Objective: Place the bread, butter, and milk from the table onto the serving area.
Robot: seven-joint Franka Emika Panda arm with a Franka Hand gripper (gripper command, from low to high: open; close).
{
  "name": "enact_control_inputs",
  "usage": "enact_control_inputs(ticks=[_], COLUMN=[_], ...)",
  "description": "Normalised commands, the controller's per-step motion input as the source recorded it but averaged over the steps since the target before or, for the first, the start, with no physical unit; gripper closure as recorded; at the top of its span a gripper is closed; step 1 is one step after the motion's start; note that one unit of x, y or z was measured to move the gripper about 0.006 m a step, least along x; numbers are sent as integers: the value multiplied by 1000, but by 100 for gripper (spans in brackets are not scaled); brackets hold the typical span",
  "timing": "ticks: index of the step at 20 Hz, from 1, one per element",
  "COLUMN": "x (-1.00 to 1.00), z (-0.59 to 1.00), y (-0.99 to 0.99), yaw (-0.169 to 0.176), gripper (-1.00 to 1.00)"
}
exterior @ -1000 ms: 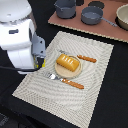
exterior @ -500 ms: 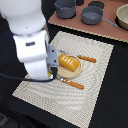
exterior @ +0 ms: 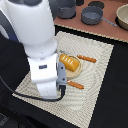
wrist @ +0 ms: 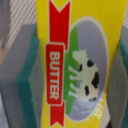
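In the exterior view we see the white Panda arm [exterior: 42, 55] filling the left half of the picture, its bulk standing over the near-left part of the serving area [exterior: 97, 75], the beige finely striped woven placemat that lies on the dark bench [exterior: 117, 107]. The pincer itself is hidden beneath the arm's body in that view, so there we cannot tell how its jaws stand. The wrist view settles it: the butter [wrist: 75, 65], a bright-yellow packet with a red banner reading BUTTER and a cow on a green and grey oval, fills the picture, and the grey fingers [wrist: 20, 75] with their green pads press against its two long edges, one on each side. We take the pincer [wrist: 72, 70] as clamped on the butter. A patch of the striped weave shows behind the packet at one corner of the wrist view, so the butter is over the placemat; whether it touches the mat we cannot tell. On the round tan plate [exterior: 80, 70] in the middle of the mat lies the bread [exterior: 70, 63], a golden-orange loaf, just beside the arm. Two orange-handled pieces of cutlery flank the plate: one [exterior: 87, 59] on its far side, one [exterior: 76, 85] on its near side. Beyond the mat a brown board [exterior: 107, 27] carries grey pots [exterior: 92, 15]. The milk appears in neither view.
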Motion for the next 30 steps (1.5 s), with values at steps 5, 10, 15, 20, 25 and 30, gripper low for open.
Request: enact_control_inputs(ticks=[5, 10, 15, 20, 25, 30], x=[122, -66, -513, -715, -656, -639], z=[762, 975, 719, 437, 69, -115], y=[0, 41, 384, 567, 588, 551], yaw=[-88, -109, -66, -14, 0, 0], gripper=[-100, -100, -100, -100, -100, -100])
